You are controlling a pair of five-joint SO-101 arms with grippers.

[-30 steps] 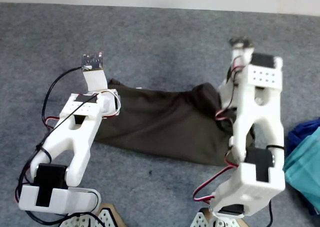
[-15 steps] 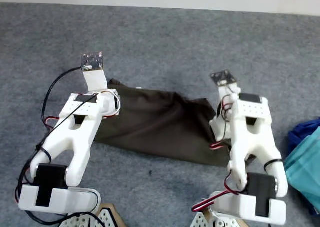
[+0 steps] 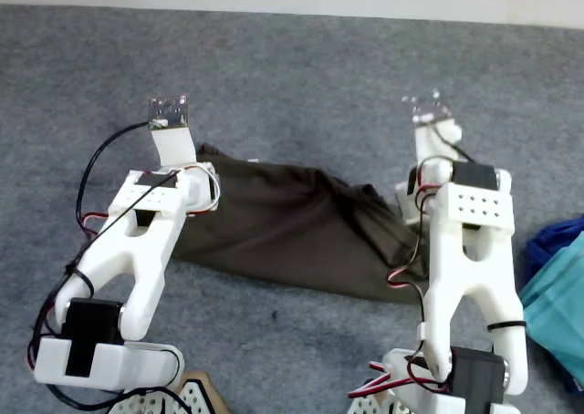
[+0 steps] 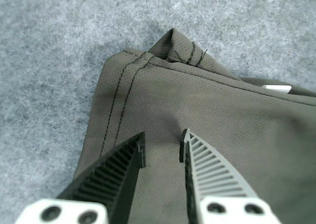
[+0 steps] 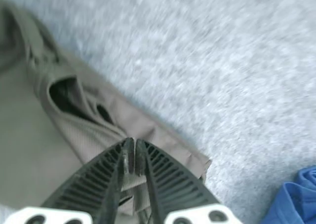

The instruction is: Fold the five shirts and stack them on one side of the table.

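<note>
A dark olive shirt lies spread across the middle of the grey table. The left arm stands over its left end. In the left wrist view my left gripper is open by a narrow gap, its tips resting just above the fabric near a stitched corner. The right arm covers the shirt's right end. My right gripper is shut, pinching a fold of the shirt close to its edge.
A blue garment and a teal one lie heaped at the table's right edge; the blue one lies just past the olive shirt's corner. Bare grey surface stretches behind the shirt.
The right arm drew back toward the near edge, then stretched forward again. The shirt's right end, bunched high a second ago, now lies lower and flatter. The left arm has not moved.
</note>
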